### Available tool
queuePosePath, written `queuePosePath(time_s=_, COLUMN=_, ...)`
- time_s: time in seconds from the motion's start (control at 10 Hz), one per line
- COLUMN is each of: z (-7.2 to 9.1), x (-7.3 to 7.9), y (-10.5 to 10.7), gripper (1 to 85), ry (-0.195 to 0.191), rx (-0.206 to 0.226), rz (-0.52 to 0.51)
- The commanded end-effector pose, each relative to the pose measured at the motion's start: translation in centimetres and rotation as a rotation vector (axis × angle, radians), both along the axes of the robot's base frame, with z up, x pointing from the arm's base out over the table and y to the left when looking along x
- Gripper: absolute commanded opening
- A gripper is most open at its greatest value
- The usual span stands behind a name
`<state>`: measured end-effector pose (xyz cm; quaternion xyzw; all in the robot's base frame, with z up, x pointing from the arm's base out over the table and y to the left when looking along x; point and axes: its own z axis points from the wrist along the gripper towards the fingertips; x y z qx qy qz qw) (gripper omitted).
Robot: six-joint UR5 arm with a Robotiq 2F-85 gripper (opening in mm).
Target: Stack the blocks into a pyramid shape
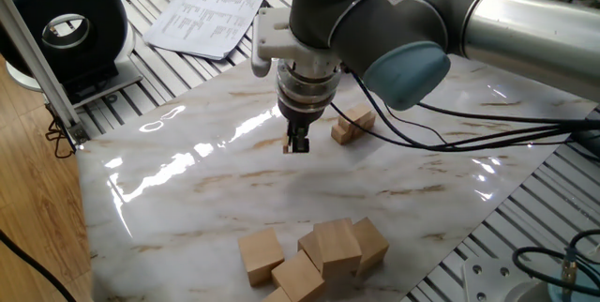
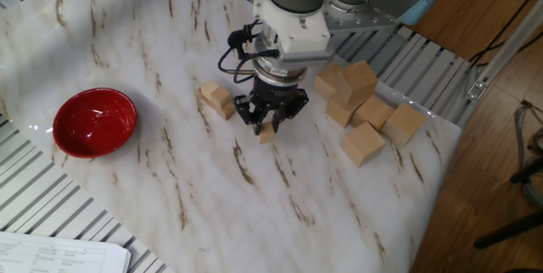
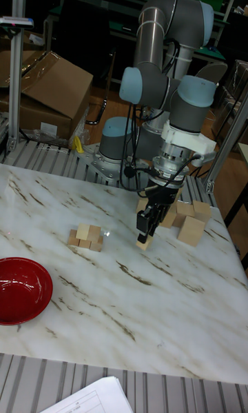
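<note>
My gripper (image 1: 297,143) (image 2: 267,124) (image 3: 145,234) points straight down and is shut on one small tan block (image 2: 266,135) (image 3: 143,243), held low over the marble tabletop (image 1: 187,189). That block does not touch the surface. A short way off sits a small stack of blocks (image 1: 352,126) (image 2: 217,99) (image 3: 85,237), with two blocks resting side by side on top of a short bottom row. In the tall fixed view the stack lies left of the gripper, with a gap between them.
Several much larger wooden cubes (image 1: 314,250) (image 2: 365,103) (image 3: 186,220) are clustered near the table edge. A red bowl (image 2: 94,122) (image 3: 22,290) sits beyond the small stack. Printed papers (image 1: 206,11) and a black round device (image 1: 66,25) lie off the marble sheet.
</note>
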<state>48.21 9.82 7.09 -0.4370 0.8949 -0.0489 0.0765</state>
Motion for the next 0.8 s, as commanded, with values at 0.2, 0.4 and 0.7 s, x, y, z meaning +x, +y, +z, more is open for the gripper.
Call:
queuePosePath(time_s=0.2, z=2.0, x=-0.7, y=-2.4, gripper=1.0, ry=0.047, rx=0.016, rz=0.072)
queuePosePath(time_s=0.4, z=3.2, x=-1.0, y=-4.6, gripper=1.0, ry=0.065, rx=0.026, rz=0.1)
queuePosePath(time_s=0.7, z=4.9, x=-2.2, y=-8.0, gripper=1.0, ry=0.068, rx=0.019, rz=0.164)
